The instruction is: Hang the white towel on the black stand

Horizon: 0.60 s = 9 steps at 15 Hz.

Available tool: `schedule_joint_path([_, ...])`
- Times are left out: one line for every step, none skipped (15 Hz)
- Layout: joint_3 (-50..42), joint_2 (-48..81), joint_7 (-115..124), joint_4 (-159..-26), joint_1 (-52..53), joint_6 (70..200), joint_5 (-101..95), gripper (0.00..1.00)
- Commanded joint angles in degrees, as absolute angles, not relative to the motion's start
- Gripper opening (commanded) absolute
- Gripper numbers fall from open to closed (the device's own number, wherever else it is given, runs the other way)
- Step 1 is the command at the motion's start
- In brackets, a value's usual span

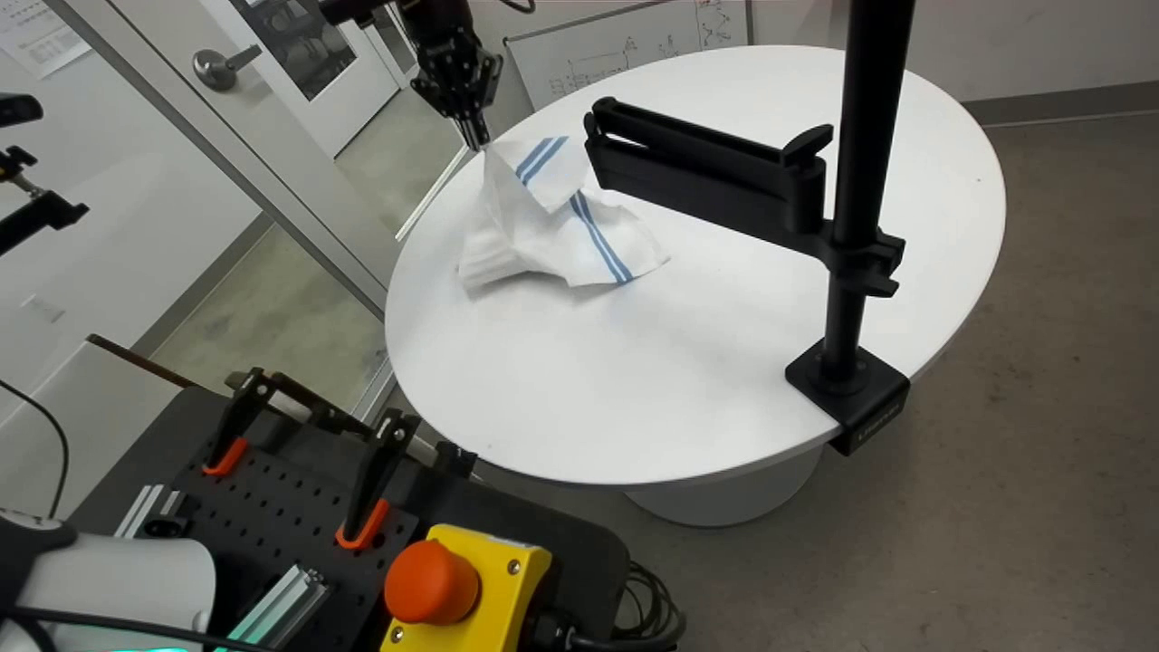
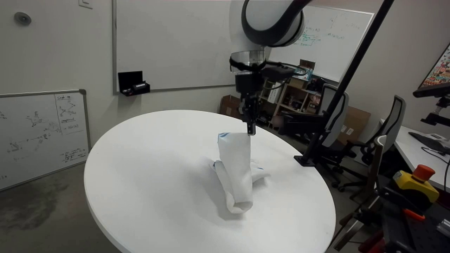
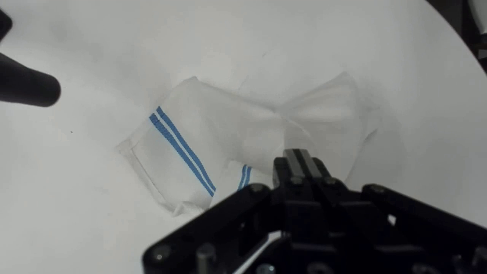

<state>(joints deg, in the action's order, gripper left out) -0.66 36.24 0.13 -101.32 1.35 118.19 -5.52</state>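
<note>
Towel [image 1: 534, 237], partly raised from the desk [image 1: 652, 380], short of the stand [image 1: 848, 240], in an exterior view, has its top pinched by the closed hand [image 2: 251, 131] in an exterior view, folds spread beneath in the wrist view: lifting seems the step, draping next.
</note>
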Motion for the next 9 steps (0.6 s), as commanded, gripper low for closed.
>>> schedule_joint_path([0.2, 24.3, -0.9, -111.5, 0.2, 117.7, -3.1, 0.00])
schedule_joint_path([0.2, 21.7, -1.0, -113.4, 0.0, 117.3, -2.6, 0.00])
schedule_joint_path([0.2, 18.6, -1.2, -115.7, -0.3, 116.9, -2.0, 0.00])
schedule_joint_path([0.1, 15.7, -1.5, -117.7, -0.6, 116.8, -1.5, 0.00])
schedule_joint_path([-0.1, 12.6, -1.7, -119.8, -0.9, 116.6, -0.9, 0.00])
schedule_joint_path([-0.2, 9.7, -1.8, -121.5, -1.1, 116.1, -0.3, 0.00])
schedule_joint_path([-0.4, 6.5, -2.1, -123.3, -1.5, 116.0, 0.4, 0.00])
schedule_joint_path([-0.6, 3.9, -2.1, -124.6, -1.7, 115.7, 0.7, 0.00])
schedule_joint_path([-0.9, 1.0, -2.4, -125.8, -2.0, 114.9, 1.2, 0.00])
